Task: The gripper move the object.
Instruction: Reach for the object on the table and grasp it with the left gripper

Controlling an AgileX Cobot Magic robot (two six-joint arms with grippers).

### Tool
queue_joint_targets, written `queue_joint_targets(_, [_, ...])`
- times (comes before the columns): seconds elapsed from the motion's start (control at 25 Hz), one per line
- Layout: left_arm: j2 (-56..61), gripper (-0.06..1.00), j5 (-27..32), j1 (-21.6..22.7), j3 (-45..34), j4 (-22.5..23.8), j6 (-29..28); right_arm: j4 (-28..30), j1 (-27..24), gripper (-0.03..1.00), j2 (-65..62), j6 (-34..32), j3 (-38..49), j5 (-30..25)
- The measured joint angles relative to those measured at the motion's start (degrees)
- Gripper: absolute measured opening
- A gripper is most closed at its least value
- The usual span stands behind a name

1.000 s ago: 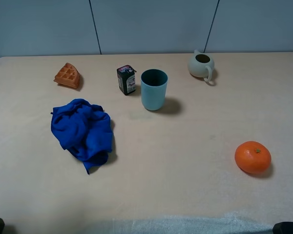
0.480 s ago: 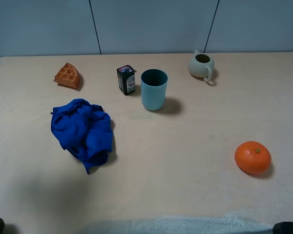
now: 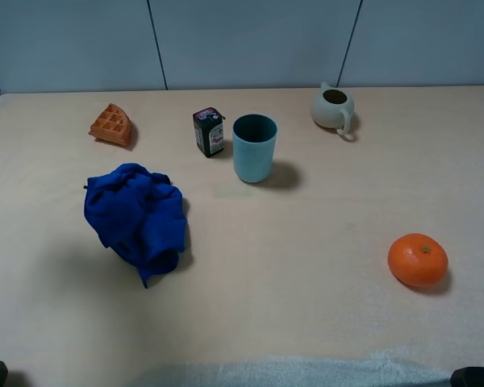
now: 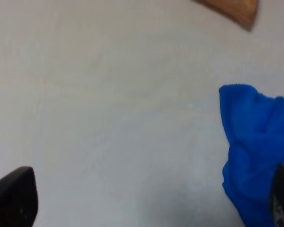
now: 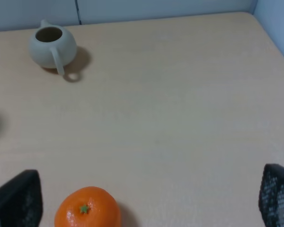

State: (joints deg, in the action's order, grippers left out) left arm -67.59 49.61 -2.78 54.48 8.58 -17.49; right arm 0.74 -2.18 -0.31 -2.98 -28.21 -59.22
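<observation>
1. L gripper [image 4: 146, 198]: fingers spread wide, nothing betw. them, bare table [image 3: 306, 234] below. Position rel. to cup can't be told; its wrist view shows the cloth's edge near one fingertip.
2. Waffle [image 3: 111, 125]: orange-brown wedge w/ grid dents. Lies on table far left of cup [image 3: 254, 147], a bit further back, well apart from it. No gripper touching it.
3. Cloth [image 3: 135, 218]: blue, crumpled heap. Left of cup, nearer the front edge, betw. waffle and front.
4. Carton [image 3: 209, 131]: small, dark, upright. Just left of cup, close but not touching.
5. Cup: teal, upright, mouth open.
6. Pitcher [image 3: 333, 107]: pale, round, w/ handle. Right of cup, further back.
7. Orange [image 3: 418, 260]: round fruit, stem up. Well right of cup, much nearer the front.
8. R gripper [image 5: 146, 198]: fingers wide apart, holding nothing. Orange sits near one fingertip, not touching.
</observation>
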Motion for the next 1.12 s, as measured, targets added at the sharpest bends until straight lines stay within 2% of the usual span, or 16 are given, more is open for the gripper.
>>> queue_joint_targets(0.4, [-12.3, 0.99, -2.0, 0.0, 7.2, -0.2, -3.6, 0.0, 0.0, 0.69, 0.0, 0.0, 0.0, 0.0])
queue_joint_targets(1.12, [-31.3, 0.99, -2.5, -0.5, 21.4, -2.8, -4.6, 0.0, 0.0, 0.69, 0.0, 0.0, 0.0, 0.0])
